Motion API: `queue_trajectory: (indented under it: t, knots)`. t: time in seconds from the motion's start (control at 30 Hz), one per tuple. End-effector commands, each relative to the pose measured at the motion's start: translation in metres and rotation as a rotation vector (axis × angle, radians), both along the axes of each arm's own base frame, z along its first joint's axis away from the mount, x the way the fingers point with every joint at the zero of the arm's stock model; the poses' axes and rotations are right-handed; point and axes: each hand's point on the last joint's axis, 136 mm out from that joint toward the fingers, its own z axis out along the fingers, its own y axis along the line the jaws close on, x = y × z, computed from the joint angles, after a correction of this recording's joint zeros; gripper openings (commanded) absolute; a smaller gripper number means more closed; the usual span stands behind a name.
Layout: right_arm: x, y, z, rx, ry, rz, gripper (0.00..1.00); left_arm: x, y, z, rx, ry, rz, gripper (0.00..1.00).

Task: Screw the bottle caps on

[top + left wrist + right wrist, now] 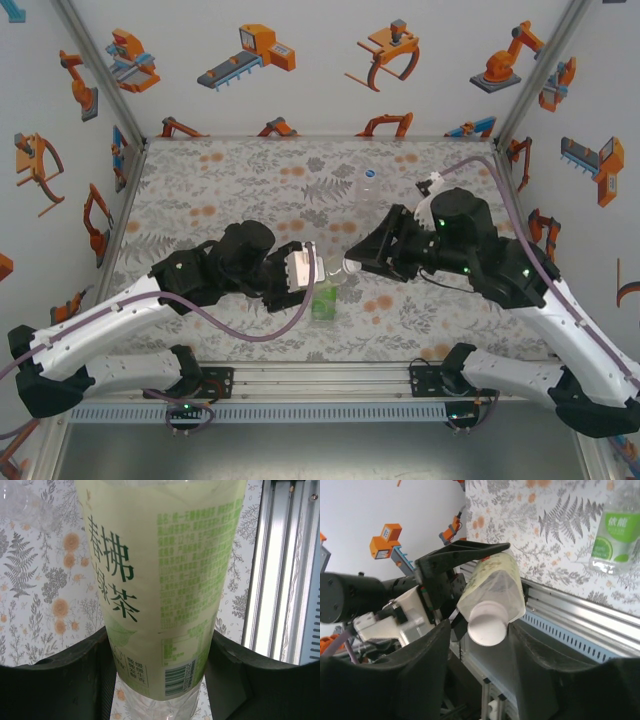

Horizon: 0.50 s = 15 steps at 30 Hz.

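My left gripper (303,270) is shut on the bottle with the pale yellow-green label (326,270) and holds it tilted above the table, neck pointing right. In the left wrist view that label (165,585) sits between both fingers (95,665). A white cap (487,625) sits on the bottle's neck. My right gripper (480,628) is open around this cap: the right finger (530,645) touches it and the left finger stands a little apart. The bright-green-label bottle (323,301) lies on the table below them. A clear bottle with a blue cap (368,190) stands behind.
The aluminium rail (320,385) runs along the table's near edge, close under the held bottle in the right wrist view. The bright green label (615,534) shows at that view's upper right. Side walls close in the flowered table (220,180) on the left, right and back.
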Motion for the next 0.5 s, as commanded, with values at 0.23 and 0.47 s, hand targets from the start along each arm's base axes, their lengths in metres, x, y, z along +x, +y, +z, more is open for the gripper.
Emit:
queue_trajectory:
  t: [0.23, 0.47]
  knots:
    - [-0.009, -0.024, 0.064, -0.04, -0.489, 0.096, 0.51, -0.012, -0.003, 0.0, -0.006, 0.027, -0.068, 0.0]
    - [-0.047, -0.009, 0.091, -0.017, -1.021, 0.387, 0.51, -0.021, -0.002, 0.002, -0.021, 0.042, -0.105, 0.0]
